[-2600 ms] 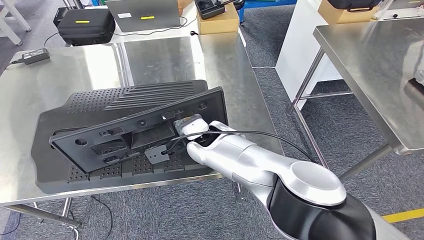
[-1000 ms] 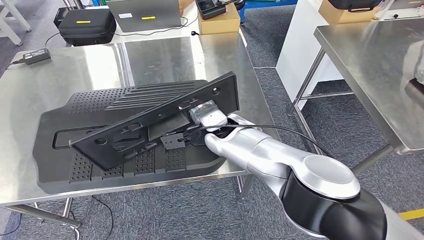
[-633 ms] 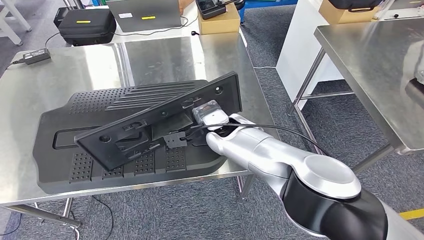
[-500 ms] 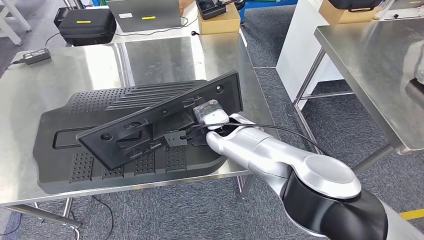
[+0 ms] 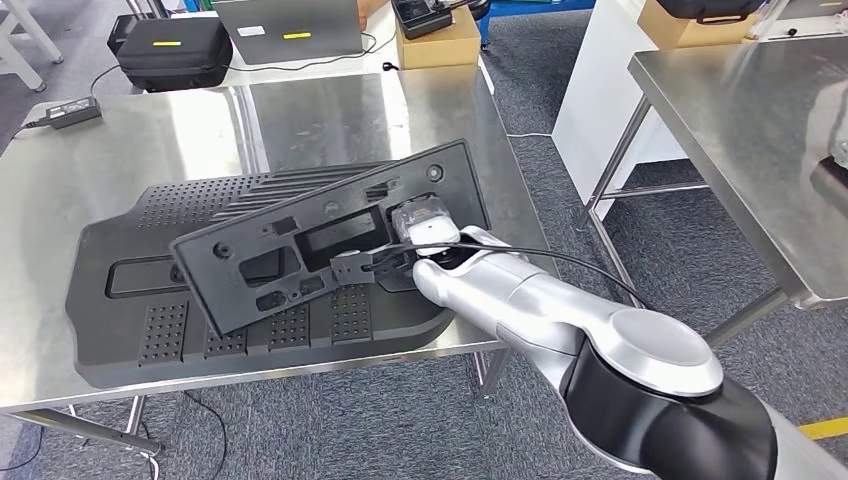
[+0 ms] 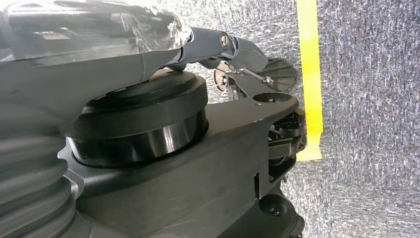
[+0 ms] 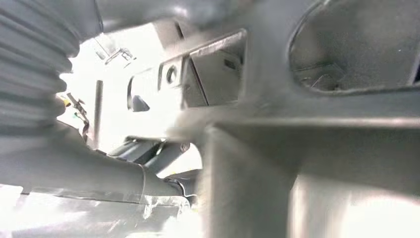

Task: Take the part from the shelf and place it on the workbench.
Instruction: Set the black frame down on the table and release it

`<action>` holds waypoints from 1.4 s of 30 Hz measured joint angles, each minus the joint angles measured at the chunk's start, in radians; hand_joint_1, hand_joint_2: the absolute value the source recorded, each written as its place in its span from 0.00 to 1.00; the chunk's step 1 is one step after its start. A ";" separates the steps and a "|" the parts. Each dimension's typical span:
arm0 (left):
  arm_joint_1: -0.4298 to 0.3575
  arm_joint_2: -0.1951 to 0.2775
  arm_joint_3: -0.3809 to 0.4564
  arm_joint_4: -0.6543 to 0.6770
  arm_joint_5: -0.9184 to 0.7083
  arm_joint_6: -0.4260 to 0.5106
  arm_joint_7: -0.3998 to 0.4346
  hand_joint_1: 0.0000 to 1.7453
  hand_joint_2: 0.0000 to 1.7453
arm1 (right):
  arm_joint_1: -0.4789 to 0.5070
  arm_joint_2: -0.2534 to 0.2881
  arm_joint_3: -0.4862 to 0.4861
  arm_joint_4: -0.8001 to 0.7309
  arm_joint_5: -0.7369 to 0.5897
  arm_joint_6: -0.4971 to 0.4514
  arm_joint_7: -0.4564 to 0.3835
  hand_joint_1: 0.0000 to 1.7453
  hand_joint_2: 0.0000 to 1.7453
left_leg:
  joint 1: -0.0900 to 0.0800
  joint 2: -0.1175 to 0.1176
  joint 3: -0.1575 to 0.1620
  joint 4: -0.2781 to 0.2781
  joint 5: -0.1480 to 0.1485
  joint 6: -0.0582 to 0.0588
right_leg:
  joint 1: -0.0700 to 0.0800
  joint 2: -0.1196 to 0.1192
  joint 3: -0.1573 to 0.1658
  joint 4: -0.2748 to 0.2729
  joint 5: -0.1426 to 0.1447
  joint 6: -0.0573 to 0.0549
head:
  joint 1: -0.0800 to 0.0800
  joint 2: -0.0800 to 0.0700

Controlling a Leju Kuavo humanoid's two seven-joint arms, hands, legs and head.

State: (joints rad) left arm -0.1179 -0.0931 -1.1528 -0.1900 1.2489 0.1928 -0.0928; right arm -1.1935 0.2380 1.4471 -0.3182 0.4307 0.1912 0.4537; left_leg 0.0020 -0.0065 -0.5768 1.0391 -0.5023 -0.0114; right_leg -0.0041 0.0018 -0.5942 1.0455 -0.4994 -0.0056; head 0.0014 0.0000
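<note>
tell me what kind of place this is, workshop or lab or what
Most likely a workshop or robot test lab: steel workbenches on grey carpet, a black equipment case and cardboard box behind, yellow floor tape, and moulded black plastic parts being handled.

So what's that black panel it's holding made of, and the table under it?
The black panel looks like moulded plastic with a matte finish: it has formed recesses, bosses and holes and gives no shine. The table looks like stainless steel or similar sheet metal: brushed silver, with blurred reflections and bright glare. The big mat beneath seems to be matte black plastic or rubber, studded and ribbed.
</note>
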 joint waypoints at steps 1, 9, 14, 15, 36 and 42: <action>0.000 0.000 0.000 0.000 0.002 0.000 0.000 0.00 0.75 | 0.000 0.000 -0.001 0.000 -0.001 0.000 0.001 0.00 0.00 | 0.000 0.000 0.000 0.000 0.000 0.000 | 0.000 0.000 0.000 0.000 0.000 0.000 | 0.000 0.000; 0.000 0.000 0.000 0.000 0.007 0.000 -0.009 0.00 0.00 | -0.008 -0.001 -0.011 0.002 -0.023 -0.024 0.009 0.00 0.00 | 0.000 0.000 0.000 0.000 0.000 0.000 | 0.000 0.000 0.000 0.000 0.000 0.000 | 0.000 0.000; 0.001 -0.001 -0.002 0.000 0.005 0.000 -0.010 0.00 0.00 | -0.011 -0.003 -0.031 0.002 -0.063 -0.033 0.010 0.00 0.00 | 0.000 0.000 0.000 0.000 0.000 0.000 | 0.000 0.000 0.000 0.000 0.000 0.000 | 0.000 0.000; 0.001 -0.001 -0.003 0.000 0.004 -0.001 -0.010 0.00 0.00 | -0.011 -0.003 -0.034 0.003 -0.067 -0.035 0.010 0.00 0.00 | 0.000 0.000 0.000 0.000 0.000 0.000 | 0.000 0.000 0.000 0.000 0.000 0.000 | 0.000 0.000; 0.004 -0.002 -0.016 0.000 0.012 -0.002 -0.069 0.00 0.00 | 0.017 -0.098 -0.219 -0.203 -0.423 -0.424 -0.372 0.00 0.00 | 0.000 -0.001 0.001 0.000 0.000 0.000 | -0.001 -0.001 0.002 -0.001 0.000 0.000 | -0.001 0.000; 0.020 0.000 -0.015 0.000 0.050 -0.001 -0.160 0.00 0.00 | 0.181 -0.252 -0.349 -0.683 -0.480 -0.551 -0.345 0.00 0.00 | 0.000 -0.002 0.001 0.000 -0.001 0.002 | -0.001 -0.002 0.002 -0.003 -0.001 0.002 | 0.000 0.000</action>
State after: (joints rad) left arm -0.0981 -0.0927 -1.1679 -0.1896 1.2993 0.1915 -0.2529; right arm -1.0125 -0.0144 1.0983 -1.0013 -0.0488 -0.3600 0.1083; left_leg 0.0018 -0.0083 -0.5757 1.0391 -0.5036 -0.0094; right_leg -0.0051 -0.0003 -0.5917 1.0425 -0.5005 -0.0038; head 0.0011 -0.0001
